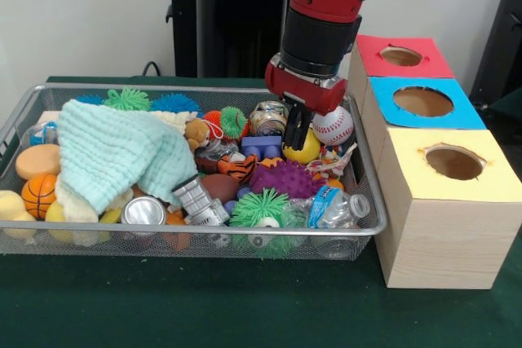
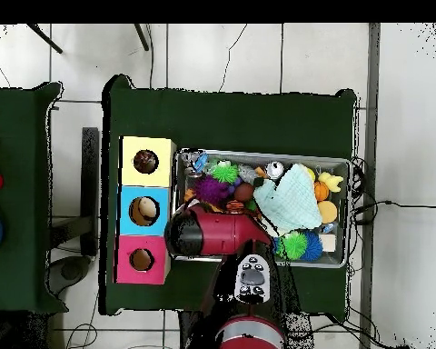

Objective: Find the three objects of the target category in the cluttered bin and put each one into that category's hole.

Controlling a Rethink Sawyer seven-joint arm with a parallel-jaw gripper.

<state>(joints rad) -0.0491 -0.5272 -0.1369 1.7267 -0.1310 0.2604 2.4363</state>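
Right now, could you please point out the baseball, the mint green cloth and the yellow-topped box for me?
baseball (image 1: 333,125), front view, its white front.
mint green cloth (image 1: 114,152), front view, middle of its folds.
yellow-topped box (image 1: 408,156), front view, bare yellow top.

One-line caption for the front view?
Sawyer gripper lowered into a cluttered wire bin beside red, blue and yellow hole boxes.

Red arm (image 2: 213,232) overhangs the cluttered bin (image 2: 341,164).

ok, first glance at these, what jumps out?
The wire bin crammed with toys, a pale green cloth draped over its left half. The red arm's gripper hangs low over the bin's right side, beside a baseball. Right of the bin stand three boxes with holes: red, blue, yellow.
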